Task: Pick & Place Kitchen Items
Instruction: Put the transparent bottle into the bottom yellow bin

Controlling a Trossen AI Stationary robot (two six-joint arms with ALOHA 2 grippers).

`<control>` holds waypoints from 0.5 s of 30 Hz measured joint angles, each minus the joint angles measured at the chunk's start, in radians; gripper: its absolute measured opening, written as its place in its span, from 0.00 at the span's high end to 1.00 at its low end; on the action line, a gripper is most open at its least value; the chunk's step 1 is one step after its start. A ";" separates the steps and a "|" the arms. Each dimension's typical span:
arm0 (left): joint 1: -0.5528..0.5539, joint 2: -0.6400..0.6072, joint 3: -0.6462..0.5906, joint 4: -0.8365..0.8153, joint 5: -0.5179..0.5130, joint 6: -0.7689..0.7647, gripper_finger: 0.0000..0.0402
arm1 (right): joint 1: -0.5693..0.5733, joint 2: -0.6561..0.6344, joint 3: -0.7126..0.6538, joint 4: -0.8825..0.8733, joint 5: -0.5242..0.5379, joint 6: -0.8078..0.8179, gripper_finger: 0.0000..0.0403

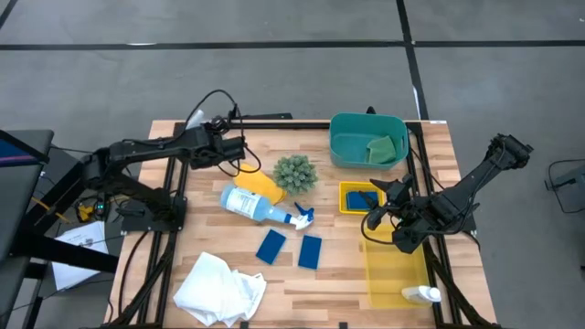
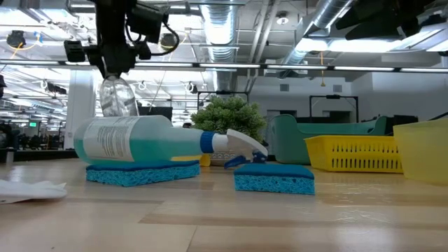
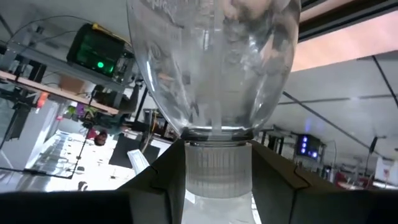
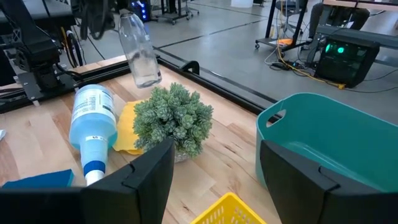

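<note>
The released right claw (image 4: pixel 216 149) hovers over the worktop (image 1: pixel 338 283), holding nothing. Farther back, the left claw (image 3: pixel 217 165) clenches only the neck of a clear round-bodied plastic bottle (image 3: pixel 211 62), raised in the air. It could slip or swing loose onto the lying clear spray bottle with blue trigger (image 1: pixel 251 203).

Containers:
- The translucent yellow bin (image 1: pixel 395 270): contents unclear.
- The yellow mesh basket (image 1: pixel 345 206) holds a blue sponge (image 1: pixel 363 197).
- The teal tub (image 1: pixel 352 128) holds a green cloth (image 1: pixel 384 146).
</note>
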 joint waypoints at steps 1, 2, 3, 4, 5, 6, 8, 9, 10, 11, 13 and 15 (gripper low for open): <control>-0.002 0.011 0.000 0.000 -0.004 0.000 0.67 | 0.000 0.000 0.000 0.000 0.000 0.000 0.44; -0.003 0.021 0.000 0.000 -0.004 0.000 0.67 | 0.000 0.000 0.000 -0.001 0.000 0.000 0.44; -0.003 0.034 0.000 0.000 -0.003 -0.002 0.67 | 0.000 0.000 0.000 -0.001 0.000 0.000 0.44; -0.003 0.047 0.000 0.001 -0.002 -0.006 0.67 | 0.000 0.000 0.000 -0.001 0.000 0.000 0.44; -0.003 0.059 0.000 0.000 -0.004 -0.010 0.67 | 0.000 0.000 0.000 -0.001 0.000 0.000 0.44; 0.000 0.069 0.000 -0.004 -0.009 -0.013 0.67 | 0.000 0.000 0.000 -0.002 0.000 0.000 0.44; 0.007 0.082 0.000 -0.015 -0.020 -0.017 0.67 | 0.000 0.000 0.000 -0.002 0.000 -0.001 0.44; 0.014 0.082 0.000 -0.019 -0.021 -0.017 0.67 | 0.000 0.000 0.000 -0.003 0.000 -0.002 0.44; 0.020 0.081 0.000 -0.023 -0.027 -0.020 0.67 | 0.000 0.000 0.000 -0.003 0.000 -0.003 0.44; 0.024 0.080 0.000 -0.024 -0.035 -0.022 0.67 | 0.000 0.000 0.000 -0.003 0.000 -0.005 0.44; 0.037 0.073 0.000 -0.029 -0.036 -0.036 0.67 | 0.000 0.000 0.000 -0.003 0.000 -0.007 0.44; 0.041 0.070 0.000 -0.034 -0.035 -0.040 0.67 | 0.000 0.000 0.000 -0.003 0.000 -0.007 0.44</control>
